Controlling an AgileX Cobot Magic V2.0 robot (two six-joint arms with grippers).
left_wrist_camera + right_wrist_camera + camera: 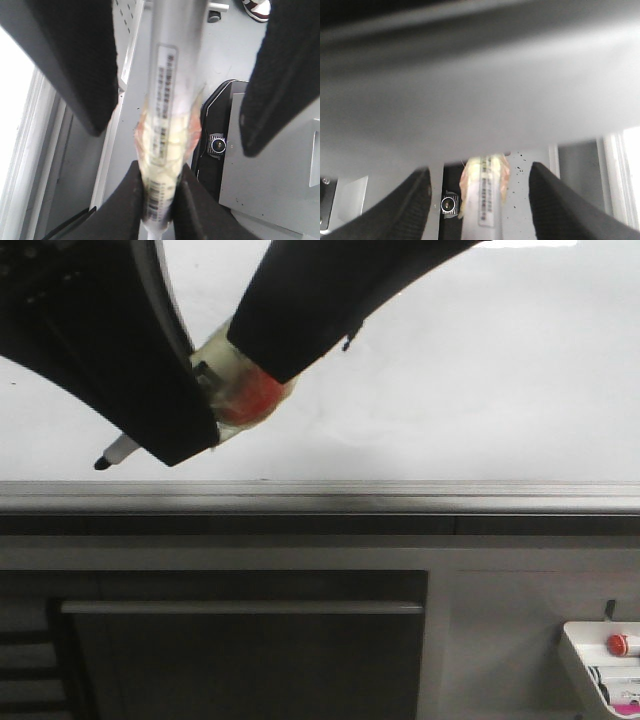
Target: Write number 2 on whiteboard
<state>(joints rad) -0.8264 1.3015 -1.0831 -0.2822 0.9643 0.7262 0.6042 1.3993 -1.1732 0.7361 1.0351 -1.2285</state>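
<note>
No stroke of the number 2 was to be seen on the whiteboard (450,390), whose glossy white face filled the upper half of the front view above its grey edge rail (400,497), so the writing itself was judged not yet begun. A marker (118,453) was held near the lower left of the board, its dark tip pointing down and to the left, just above the rail; whether the tip touched the surface could not be told. In the left wrist view the barrel of the marker (167,145), wrapped in yellowish tape, was pinched between the two lower fingers of the left gripper (159,200), which were closed tight against it. The right gripper (480,200) was spread wide, its fingers (415,205) standing well apart on either side of the marker's far end (482,195) and gripping nothing (the two arms met at the taped, red-tinged section in the front view). The step in hand was judged to be a handover or steadying of the marker. The next move would call for the tip to be brought flat to a bare part of the board. At the lower right a small white tray (580,660) was seen, in which a red-capped item (619,644) and something pink (628,706) were lying.
</note>
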